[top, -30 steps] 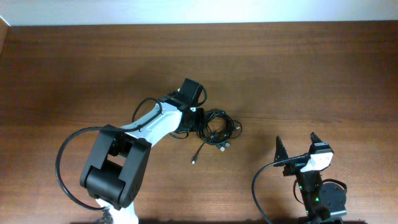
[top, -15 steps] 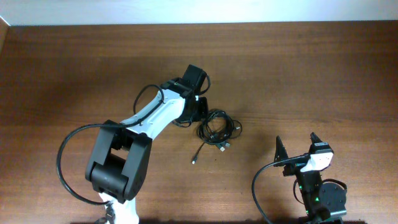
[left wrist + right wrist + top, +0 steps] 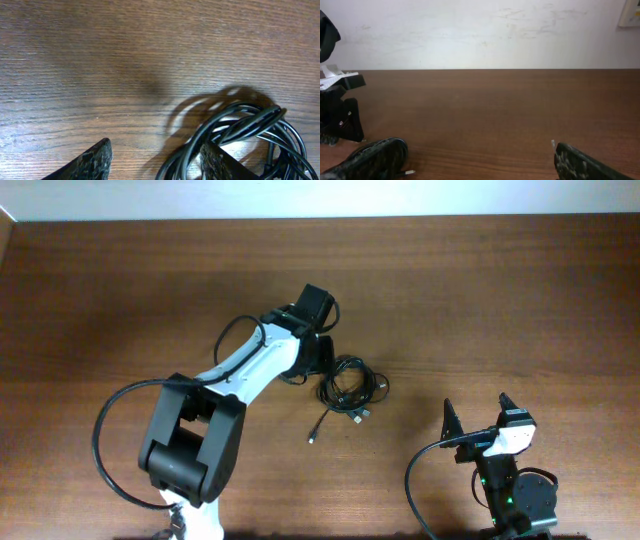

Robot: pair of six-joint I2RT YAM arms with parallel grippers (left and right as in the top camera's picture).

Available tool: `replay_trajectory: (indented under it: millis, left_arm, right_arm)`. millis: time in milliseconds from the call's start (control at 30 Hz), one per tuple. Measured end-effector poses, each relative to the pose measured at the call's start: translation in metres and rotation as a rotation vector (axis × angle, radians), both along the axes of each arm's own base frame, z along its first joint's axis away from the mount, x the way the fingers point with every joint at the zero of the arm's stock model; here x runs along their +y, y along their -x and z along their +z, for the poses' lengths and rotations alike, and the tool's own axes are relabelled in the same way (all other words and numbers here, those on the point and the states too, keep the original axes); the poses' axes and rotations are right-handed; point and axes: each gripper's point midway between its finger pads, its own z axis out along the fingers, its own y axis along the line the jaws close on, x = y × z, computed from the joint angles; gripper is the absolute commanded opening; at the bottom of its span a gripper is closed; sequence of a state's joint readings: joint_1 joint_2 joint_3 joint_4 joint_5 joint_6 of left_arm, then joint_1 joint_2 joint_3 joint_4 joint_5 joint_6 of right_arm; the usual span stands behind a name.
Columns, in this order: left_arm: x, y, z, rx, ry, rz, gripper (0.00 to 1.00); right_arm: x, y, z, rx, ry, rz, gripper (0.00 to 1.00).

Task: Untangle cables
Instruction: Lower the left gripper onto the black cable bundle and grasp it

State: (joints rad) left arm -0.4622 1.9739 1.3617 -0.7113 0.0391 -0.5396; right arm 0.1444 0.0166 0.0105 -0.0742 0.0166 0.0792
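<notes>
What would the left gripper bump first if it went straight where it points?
Probably the cables: the left gripper points down at the table with the bundle's edge between its jaws, though depth is unclear.

Left arm point(image 3: 250, 370): white links, black joints, looped black cable point(image 3: 97, 442). Left gripper point(image 3: 155, 155) and right gripper point(image 3: 480, 160): black, rough-textured fingers.

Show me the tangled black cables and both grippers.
Tangled thin black cables point(image 3: 352, 385): overhead view, bundle's middle.
Left gripper point(image 3: 155, 160): left wrist view, between fingertips.
Right gripper point(image 3: 475, 404): overhead view, between fingertips.
</notes>
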Motion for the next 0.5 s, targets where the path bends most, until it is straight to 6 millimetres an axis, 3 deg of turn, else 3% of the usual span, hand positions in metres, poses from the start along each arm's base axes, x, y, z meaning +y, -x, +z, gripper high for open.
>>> replay_trajectory:
  millis: [400,467,500]
  left_arm:
    - [-0.011,0.001,0.0,-0.03,-0.022,-0.017,0.51]
    - [-0.011,0.003,-0.005,-0.025,-0.039,-0.017,0.38]
    - [-0.011,0.004,-0.011,-0.015,-0.049,-0.012,0.24]
  right_arm:
    - [0.0,0.0,0.0,0.0,0.0,0.0,0.98]
    - [0.0,0.0,0.0,0.0,0.0,0.0,0.98]
    - [0.0,0.0,0.0,0.0,0.0,0.0,0.98]
